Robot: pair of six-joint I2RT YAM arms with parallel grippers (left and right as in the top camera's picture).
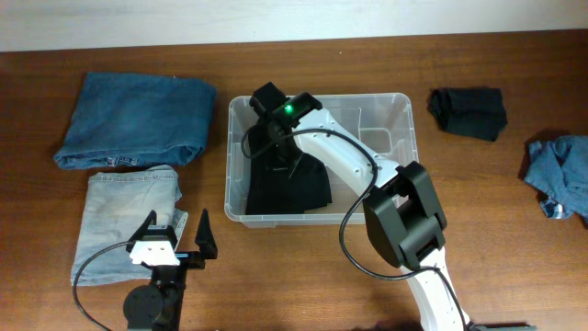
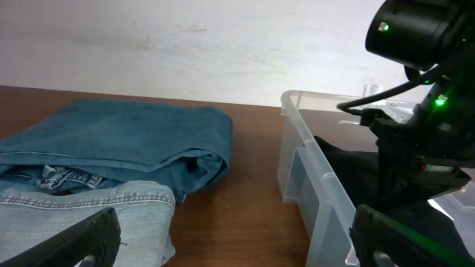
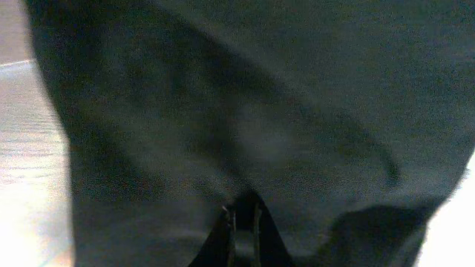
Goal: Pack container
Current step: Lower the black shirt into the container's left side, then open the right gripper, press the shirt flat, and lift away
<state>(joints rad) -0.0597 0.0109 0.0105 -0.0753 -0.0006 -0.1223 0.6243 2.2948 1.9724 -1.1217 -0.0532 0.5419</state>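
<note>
The container (image 1: 405,103) is a clear plastic tub at the table's middle; its near wall (image 2: 320,194) stands to the right in the left wrist view. A black garment (image 1: 296,188) lies inside it, spreading toward the front wall. My right gripper (image 1: 276,152) reaches down into the tub's left half and is shut on the top of that garment. Dark cloth (image 3: 260,96) fills the right wrist view in front of the closed tips of the right gripper (image 3: 243,215). My left gripper (image 1: 176,227) stands open at the front left, nothing between its fingers, as the left wrist view shows (image 2: 237,239).
Folded dark blue jeans (image 1: 138,119) lie at the back left, and light blue jeans (image 1: 129,216) lie in front of them beside the left gripper. A black cloth (image 1: 469,112) sits at the back right. A blue garment (image 1: 562,175) lies at the right edge.
</note>
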